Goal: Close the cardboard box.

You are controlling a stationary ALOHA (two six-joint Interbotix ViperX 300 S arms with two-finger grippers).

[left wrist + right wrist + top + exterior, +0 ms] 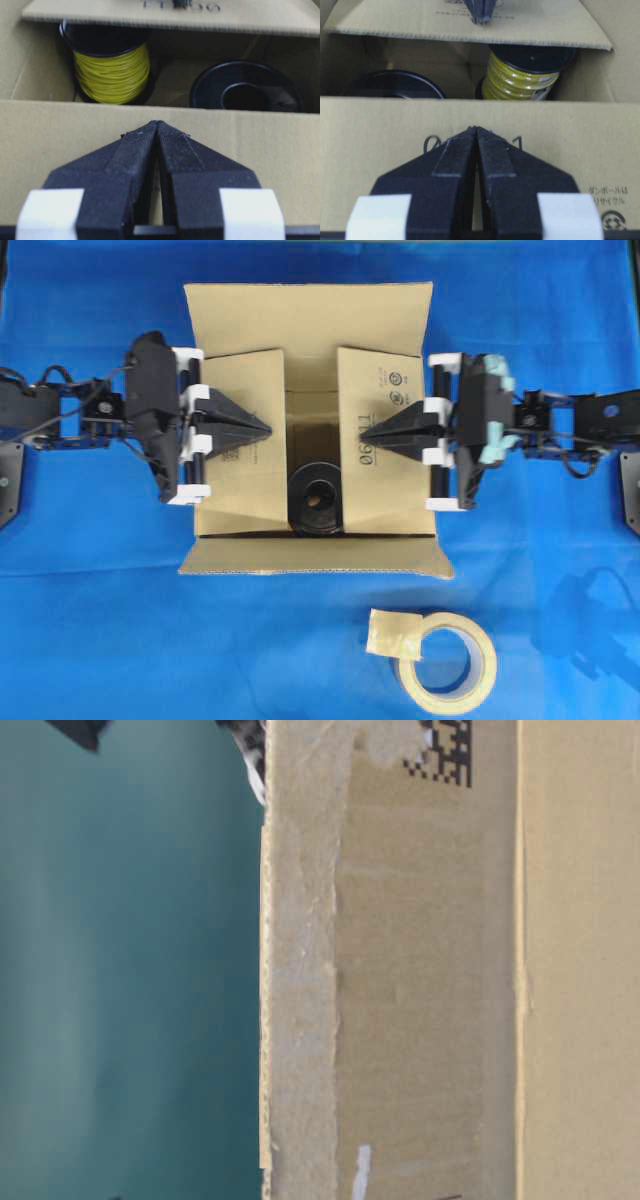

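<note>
The cardboard box [310,410] is seen at the centre of the overhead frame, standing on the blue worktop [90,640]. Its upper flap is folded outward toward the top of the frame and its lower flap outward toward the bottom, while the two side flaps are folded inward over the opening. A gap is left between the free edges of the side flaps, running down the middle of the box. Through this gap a black spool [316,500] lying flat is seen near the lower edge, and in the wrist views a spool of yellow wire [111,67] is seen standing beside it.

The left end effector [268,428] is laid on the left side flap with its tip near that flap's free edge; its fingers [135,150] are pressed together, clenched on nothing. The right end effector [366,430] is laid likewise on the right side flap, slightly open and empty, its tip near the opposite edge.

A tan tape roll [447,660] lies on the worktop at the lower right, well apart from the box. Open blue surface is visible around the box on all sides
</note>
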